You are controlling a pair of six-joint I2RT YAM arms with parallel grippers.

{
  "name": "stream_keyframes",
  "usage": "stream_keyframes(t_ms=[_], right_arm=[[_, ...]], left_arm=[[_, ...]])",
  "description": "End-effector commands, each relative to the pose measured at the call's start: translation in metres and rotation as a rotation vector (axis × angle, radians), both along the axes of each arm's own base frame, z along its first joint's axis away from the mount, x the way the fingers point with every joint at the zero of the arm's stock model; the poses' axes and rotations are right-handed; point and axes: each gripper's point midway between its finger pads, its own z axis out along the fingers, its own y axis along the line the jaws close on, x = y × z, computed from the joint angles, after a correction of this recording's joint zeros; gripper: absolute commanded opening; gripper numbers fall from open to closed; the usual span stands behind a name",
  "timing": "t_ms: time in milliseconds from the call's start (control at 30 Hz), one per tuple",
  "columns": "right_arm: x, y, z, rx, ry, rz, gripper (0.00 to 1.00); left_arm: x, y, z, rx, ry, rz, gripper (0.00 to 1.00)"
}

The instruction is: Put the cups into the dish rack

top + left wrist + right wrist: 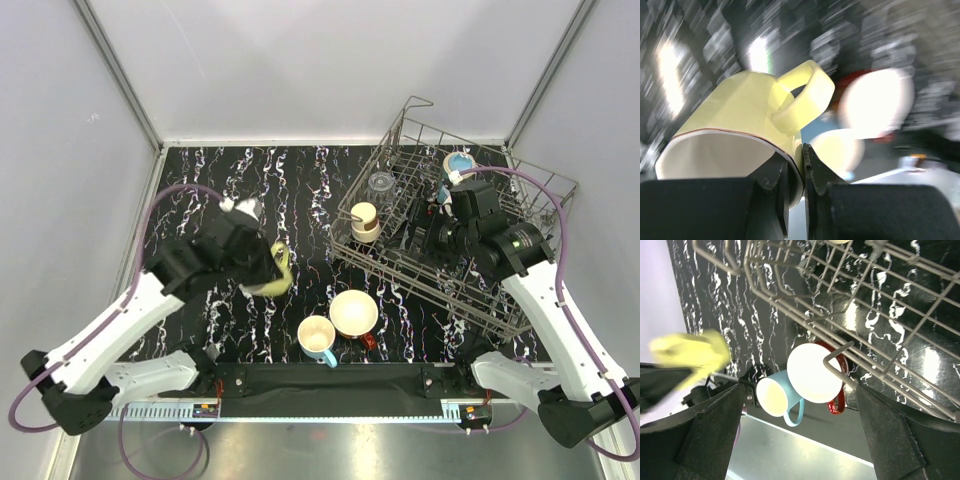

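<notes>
**Left fingers**: clenched on the rim wall of the yellow-green mug. One finger sits inside the pale mouth and the other outside, just beside the root of the handle. The mug is tilted, mouth toward the wrist and handle pointing away from the fingers. Its body is off the counter, and the wrist view is blurred behind the mug.

**Right fingers**: spread wide, grasping nothing, hanging over the middle of the dish rack.

**Other cups:**
- A light-blue mug and a red mug stand close together on the counter. They are to the right of the left fingers and nearer the arm bases.
- A clear tumbler and a cream-brown cup sit in the rack's left end, well to the right of the left fingers.

**Assessment:** the step in hand appears to be carrying the yellow-green mug to the rack.
- The hold is a thin pinch on one side of the rim, so the mug is likely to swing about the fingers.
- Keep it fully clear while moving across.
- Keep above the two standing mugs and the rack's raised rail.
- Turn the mouth downward and lower it onto free tines, away from the tumbler and the cream-brown cup.
- Release only once it rests.
- The right arm occupies part of the rack, so the approach should stay toward the left end.
</notes>
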Motion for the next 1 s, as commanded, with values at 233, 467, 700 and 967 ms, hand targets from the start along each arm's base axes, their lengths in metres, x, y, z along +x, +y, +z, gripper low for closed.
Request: stream_keyframes(t_ms=[233, 467, 700, 967], right_arm=[[-0.024, 0.068, 0.095, 0.432, -0.252, 0.411, 1.0], [-0.044, 0.068, 0.092, 0.436, -0.275, 0.513, 1.0], [-0.051, 0.066, 0.073, 0.452, -0.289, 0.511, 1.0], [-0.07, 0.063, 0.107, 0.489, -0.445, 0.592, 1.0]], left_arm=[[-0.004, -0.115, 0.152, -0.67, -0.334, -0.475, 0.0], [-0.026, -0.149, 0.163, -0.935, -0.4, -0.74, 0.0], [-0.043, -0.142, 0.178, -0.995, -0.519, -0.859, 0.0], [-0.029, -0.142, 0.217, -1.084, -0.522, -0.754, 0.0]])
